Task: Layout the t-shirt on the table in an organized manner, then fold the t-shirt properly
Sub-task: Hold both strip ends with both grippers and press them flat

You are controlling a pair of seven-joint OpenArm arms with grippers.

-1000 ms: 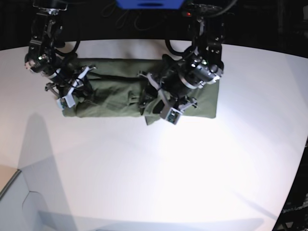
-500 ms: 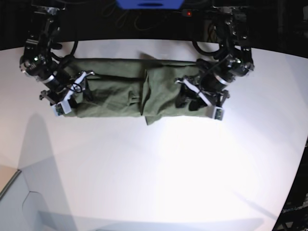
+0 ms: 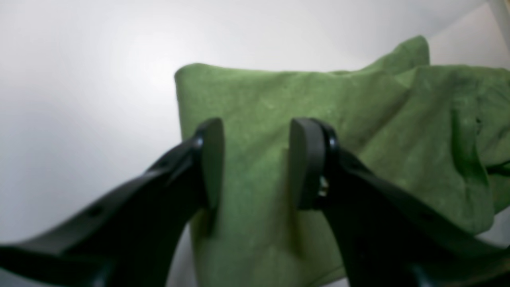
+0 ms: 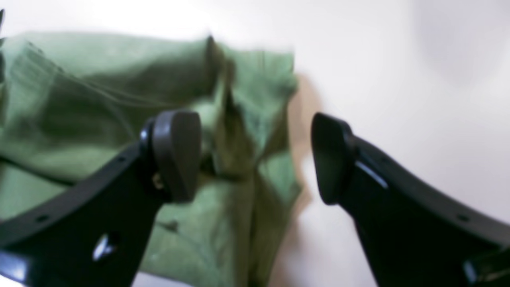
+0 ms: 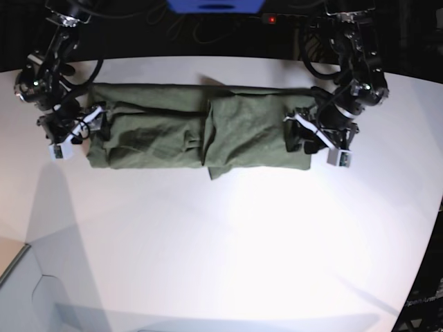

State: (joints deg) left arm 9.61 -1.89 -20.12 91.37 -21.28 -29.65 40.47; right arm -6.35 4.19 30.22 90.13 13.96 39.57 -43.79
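White table (image 5: 221, 249) is seen under a dark backdrop. L gripper (image 3: 255, 163) is parted w/ nothing pinched; the t-shirt (image 3: 318, 131) lies flat below and beyond its tips, one cloth corner ahead-left. R gripper (image 4: 255, 157) is spread wide, released; rumpled shirt end sits under its one finger, bare table under the other. In base view the shirt is stretched as a long folded band btw. both grippers.
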